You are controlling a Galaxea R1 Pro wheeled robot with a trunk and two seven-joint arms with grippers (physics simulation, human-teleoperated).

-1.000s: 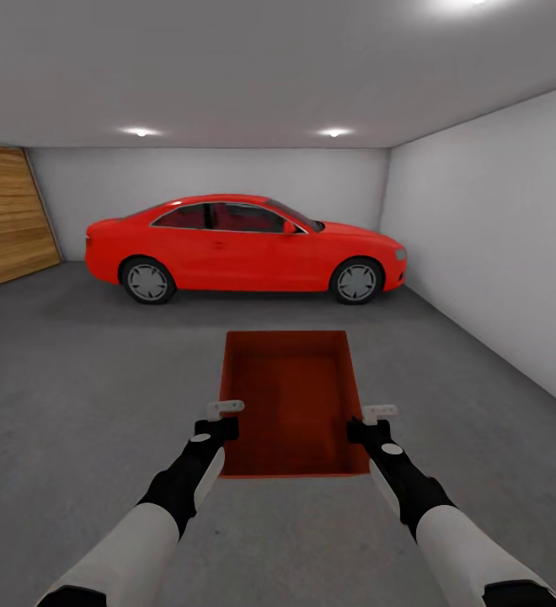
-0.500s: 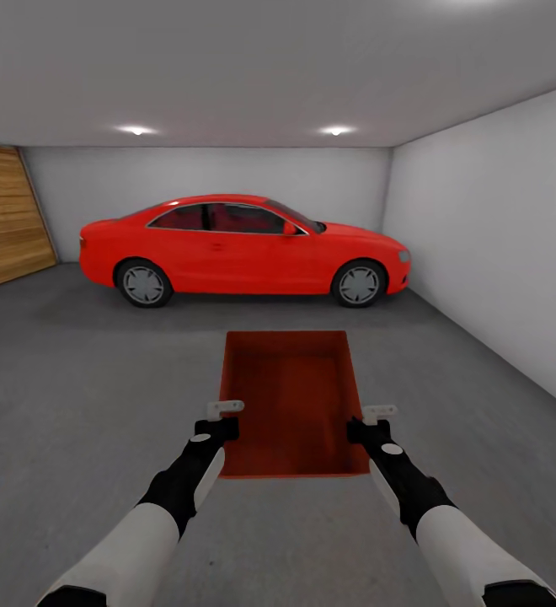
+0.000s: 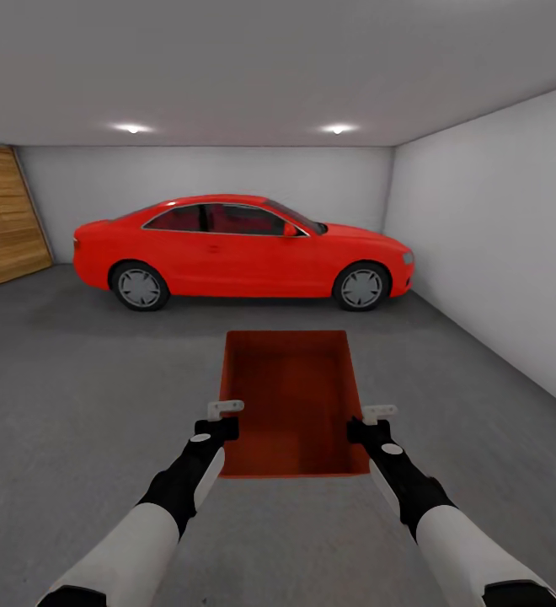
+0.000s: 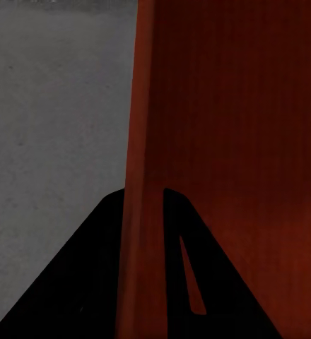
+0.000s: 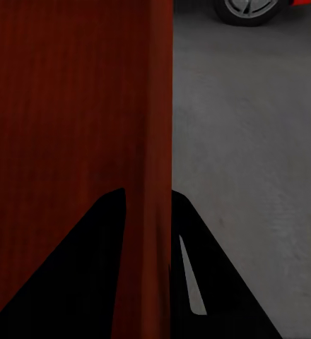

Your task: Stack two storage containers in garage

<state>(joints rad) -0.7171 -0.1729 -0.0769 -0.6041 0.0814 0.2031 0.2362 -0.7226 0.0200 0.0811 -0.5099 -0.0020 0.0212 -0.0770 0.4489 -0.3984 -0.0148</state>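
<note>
Storage container (image 3: 293, 405), orange-red and open-topped, hangs between my two arms in the garage, out in front of me above the dark grey concrete floor (image 3: 84, 396), its long side walls pinched one by each hand. From the left wrist camera I see the left gripper (image 4: 145, 212) with its dark fingers (image 4: 99, 268) set on either side of the bin's left wall, closed onto it; the right wrist camera shows the right gripper (image 5: 147, 208) clamped the same way on the right wall, fingers (image 5: 92, 268) black and largely in silhouette. From the head camera the near corners of the bin are covered by my wrists, and I cannot tell whether its underside clears the floor or by how much, though it appears lifted. Beyond it a red coupe (image 3: 240, 251) stands side-on before the white back wall (image 3: 328, 181), well apart from the bin. A wood-panelled surface (image 3: 4, 215) is cut off at the left edge, and only one wheel (image 5: 251, 8) of the car shows from the right wrist.
</note>
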